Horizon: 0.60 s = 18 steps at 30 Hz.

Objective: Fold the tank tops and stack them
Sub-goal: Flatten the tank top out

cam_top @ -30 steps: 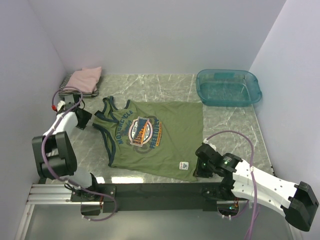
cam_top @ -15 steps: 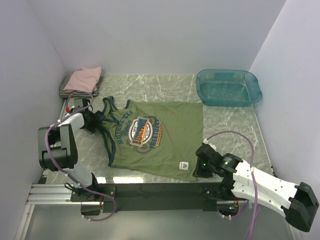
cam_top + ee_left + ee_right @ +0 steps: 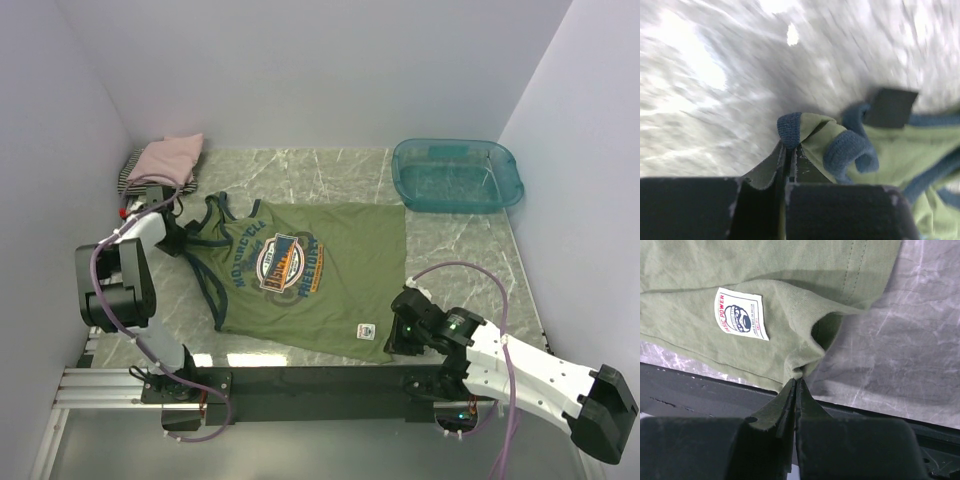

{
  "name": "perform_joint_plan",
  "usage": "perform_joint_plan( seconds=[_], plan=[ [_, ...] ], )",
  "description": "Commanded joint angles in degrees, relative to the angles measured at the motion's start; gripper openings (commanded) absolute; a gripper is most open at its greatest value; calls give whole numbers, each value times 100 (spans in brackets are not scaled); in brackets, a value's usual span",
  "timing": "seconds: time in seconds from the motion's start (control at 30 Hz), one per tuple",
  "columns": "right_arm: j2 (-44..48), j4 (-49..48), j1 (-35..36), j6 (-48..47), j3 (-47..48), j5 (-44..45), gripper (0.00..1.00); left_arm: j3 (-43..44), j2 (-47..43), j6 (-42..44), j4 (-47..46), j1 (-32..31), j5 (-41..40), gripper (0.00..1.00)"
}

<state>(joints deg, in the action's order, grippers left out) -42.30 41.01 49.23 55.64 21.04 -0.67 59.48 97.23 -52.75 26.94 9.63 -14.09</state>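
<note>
The olive-green tank top (image 3: 300, 275) with navy trim and a round blue-orange print lies spread flat on the marble table. My left gripper (image 3: 172, 237) is shut on its near shoulder strap; the left wrist view shows the navy-edged strap (image 3: 790, 131) pinched between the jaws. My right gripper (image 3: 398, 338) is shut on the hem's near right corner (image 3: 799, 371), beside a white sewn label (image 3: 741, 313). A folded pink tank top (image 3: 172, 155) lies on a black-white striped one (image 3: 132, 172) at the far left.
A see-through teal plastic tub (image 3: 457, 174) stands at the back right. White walls close in the left, back and right. The black rail (image 3: 300, 378) runs along the near edge under the shirt's hem.
My left gripper moved down to the shoulder strap and shut on it. The strap is pulled slightly left. The right arm has not moved.
</note>
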Motion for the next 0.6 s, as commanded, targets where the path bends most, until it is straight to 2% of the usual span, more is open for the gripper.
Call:
perform_joint_plan(
  seconds=[0.0, 0.2, 0.33, 0.4, 0.43, 0.5, 0.53, 0.57],
  plan=[
    [-67, -217, -10, -44, -12, -30, 3, 248, -151, -209, 408, 241, -761, 1],
    [-76, -234, -10, -44, 6, -21, 1, 152, -169, -455, 742, 865, -815, 1],
    [-67, -348, -10, -44, -56, -83, 0, -147, -196, -150, 340, 1260, -184, 1],
    [-111, -410, -19, -53, -65, -118, 2, -200, -239, 10, 111, 1270, 168, 10],
    [-129, -427, -10, -70, -73, -127, 4, -235, -292, 167, 49, 1278, 326, 26],
    [-146, -541, -19, -88, -117, -179, 13, -297, -564, 221, -22, 1270, 477, 37],
    [-155, -594, -10, -97, -144, -214, 18, -358, -669, 282, -65, 1261, 503, 46],
    [-155, -673, -10, -106, -152, -223, 30, -367, -853, 300, -49, 1261, 530, 48]
  ],
)
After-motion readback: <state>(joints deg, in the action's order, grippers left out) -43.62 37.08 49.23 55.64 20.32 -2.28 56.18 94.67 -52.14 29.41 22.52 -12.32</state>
